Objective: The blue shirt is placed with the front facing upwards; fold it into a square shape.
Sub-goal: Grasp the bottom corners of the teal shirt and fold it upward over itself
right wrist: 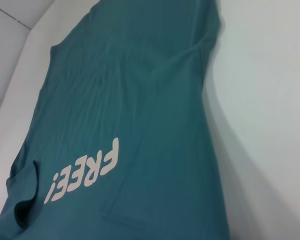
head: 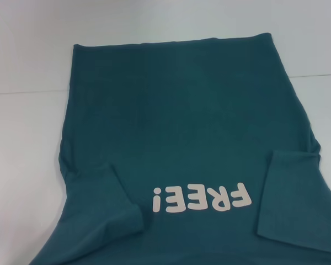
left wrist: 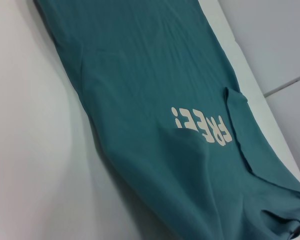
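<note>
While I look down from the head camera, the blue shirt (head: 187, 116) lies on the white table (head: 22, 138) with its near end lifted, front up, with its hem at the far edge and its chest toward me. Its white lettering (head: 201, 199) reads upside down from my side, and both short sleeves are folded inward over the body, one at the near left (head: 107, 201) and one at the near right (head: 295, 193). Both claws are closed.
</note>
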